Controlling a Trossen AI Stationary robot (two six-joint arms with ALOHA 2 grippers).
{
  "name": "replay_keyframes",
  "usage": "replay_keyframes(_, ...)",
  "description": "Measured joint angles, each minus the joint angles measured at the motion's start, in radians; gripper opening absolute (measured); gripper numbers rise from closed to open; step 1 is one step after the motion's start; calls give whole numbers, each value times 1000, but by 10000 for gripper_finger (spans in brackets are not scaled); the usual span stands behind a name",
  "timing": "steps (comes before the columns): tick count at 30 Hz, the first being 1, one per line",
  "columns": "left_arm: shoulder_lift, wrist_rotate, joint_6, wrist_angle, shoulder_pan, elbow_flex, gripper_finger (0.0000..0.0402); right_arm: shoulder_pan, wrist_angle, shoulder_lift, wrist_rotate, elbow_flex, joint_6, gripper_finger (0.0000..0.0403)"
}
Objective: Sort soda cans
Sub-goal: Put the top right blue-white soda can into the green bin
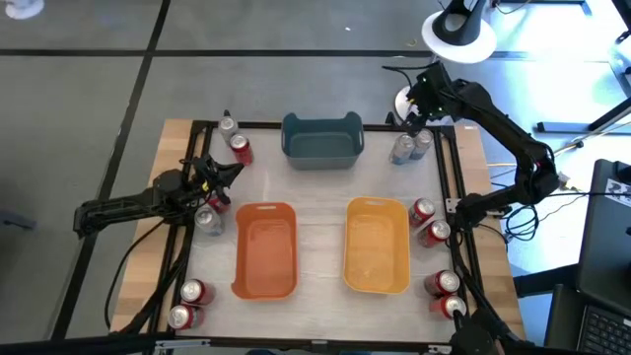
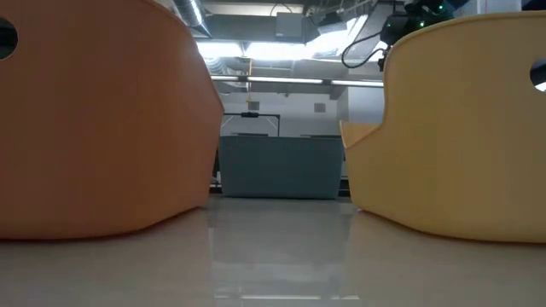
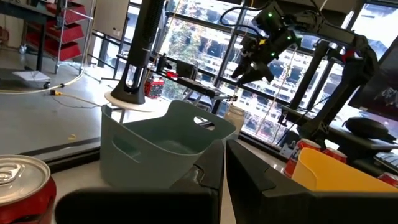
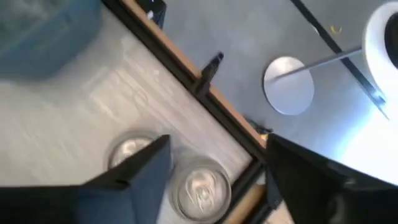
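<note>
Hovering at the table's one o'clock corner, the right gripper (image 1: 415, 116) hangs over two silver-grey cans (image 1: 410, 147); seen from its own wrist, its dark flat fingers (image 4: 146, 163) stand spread, one over the edge of a round brushed-metal can top (image 4: 132, 149), the other off past the frame rail, and nothing is held between them. A second ribbed silver top (image 4: 201, 189) stands just beside the first, near the black metal frame (image 4: 205, 78) that edges the pale wood-grain table (image 1: 320, 217). The left gripper (image 1: 225, 173) lies at nine o'clock, its two dark fingers pressed together on nothing, close to a red can (image 1: 217, 200) and a silver-grey one (image 1: 207, 221). Three smooth moulded plastic bins with rounded corners and cut-out handles sit mid-table: a slate-blue bin (image 1: 321, 139) at twelve o'clock, an orange bin (image 1: 265, 249) toward seven and a yellow bin (image 1: 376, 246) toward five, the last two glossy and curving in the low view. Other cylindrical soda cans stand round the rim: a silver and a red pair (image 1: 236, 140) at eleven o'clock, two red ones (image 1: 191, 304) at the seven o'clock corner, two red ones (image 1: 427, 223) at three, and two more red ones (image 1: 445, 293) at the five o'clock corner. A red can with a shiny pull-tab lid (image 3: 22, 190) shows beside the left wrist.
</note>
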Motion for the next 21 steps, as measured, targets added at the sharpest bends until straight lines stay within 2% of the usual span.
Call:
replay_keyframes(5, 0, 2, 6, -5, 0, 0, 11, 0, -19, 0, 2, 0, -95, 345)
replay_keyframes(11, 0, 3, -22, -52, 0, 0, 11, 2, -13, -1, 26, 0, -96, 376)
replay_keyframes(14, 0, 3, -27, -53, 0, 0, 11, 0, -36, -1, -54, -2, -71, 378)
replay_keyframes(18, 0, 3, -59, -53, 0, 0, 11, 0, -57, -1, -271, -36, -84, 378)
replay_keyframes(21, 0, 3, -68, -53, 0, 0, 11, 3, -31, -1, -277, -84, -102, 378)
